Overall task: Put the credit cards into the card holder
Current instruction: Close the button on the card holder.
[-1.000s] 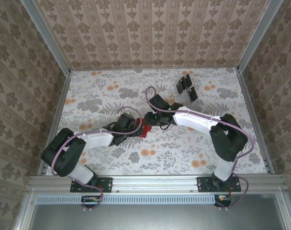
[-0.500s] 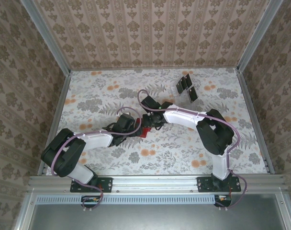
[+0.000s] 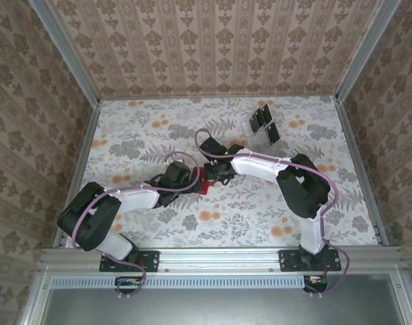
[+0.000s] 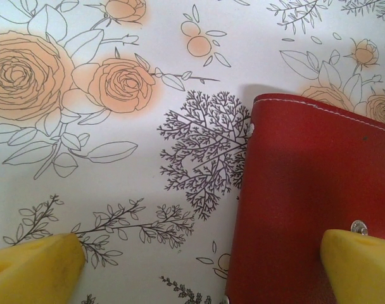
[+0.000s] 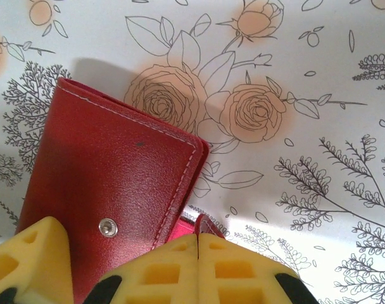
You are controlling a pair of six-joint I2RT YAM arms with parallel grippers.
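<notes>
I read the small red folding card holder (image 3: 204,184) as lying flat at the centre of the floral tabletop (image 3: 138,135), between both arms. The right gripper (image 5: 199,269) has its yellow jaws pressed together; a red edge of the card holder appears pinched at their seam (the contact itself is hidden). The left gripper (image 4: 195,272) is spread fully wide, one fingertip (image 4: 360,266) over the holder beside its snap stud (image 4: 359,226), grasping nothing. The black rectangular credit cards (image 3: 272,133) lie well apart, far right.
</notes>
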